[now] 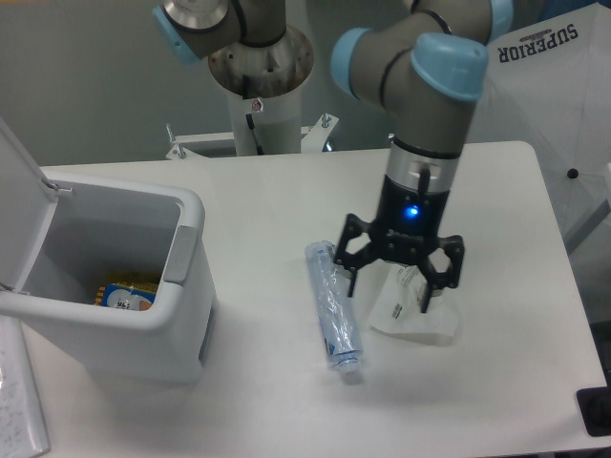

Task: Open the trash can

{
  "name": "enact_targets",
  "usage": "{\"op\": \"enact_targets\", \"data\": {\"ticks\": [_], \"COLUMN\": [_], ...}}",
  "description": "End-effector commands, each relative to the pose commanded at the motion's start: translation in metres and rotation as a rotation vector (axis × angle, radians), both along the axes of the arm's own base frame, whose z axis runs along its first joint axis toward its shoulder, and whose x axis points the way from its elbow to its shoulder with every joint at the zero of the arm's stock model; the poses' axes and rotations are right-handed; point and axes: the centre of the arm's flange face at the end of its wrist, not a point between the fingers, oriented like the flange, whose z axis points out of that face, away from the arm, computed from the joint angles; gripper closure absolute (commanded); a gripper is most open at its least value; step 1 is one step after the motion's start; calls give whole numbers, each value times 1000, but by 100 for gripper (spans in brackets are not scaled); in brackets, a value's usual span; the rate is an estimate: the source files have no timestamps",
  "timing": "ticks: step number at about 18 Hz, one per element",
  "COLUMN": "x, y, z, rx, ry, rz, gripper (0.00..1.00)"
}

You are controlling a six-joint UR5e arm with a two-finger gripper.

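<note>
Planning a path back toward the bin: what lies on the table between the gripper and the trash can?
In the fixed camera view, a crushed plastic bottle lies between the open gripper and the trash can; otherwise bare tabletop.

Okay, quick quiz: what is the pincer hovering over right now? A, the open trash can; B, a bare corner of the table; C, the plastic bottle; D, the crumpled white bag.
D: the open pincer hangs over the crumpled white bag, with the plastic bottle beside it and the trash can far off.
</note>
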Motion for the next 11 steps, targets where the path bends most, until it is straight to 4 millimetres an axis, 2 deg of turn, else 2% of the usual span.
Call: {"op": "enact_targets", "data": {"ticks": [2,4,6,11], "x": [-11,-30,-38,-64], "y": [-3,-22,-35,-34], "z": [-14,-23,-26,-31], "rx": [-60,-139,-237,-368], "ry": [44,85,92,56], "rz": [-68,-91,-117,-148], "gripper": [0,0,0,0]}}
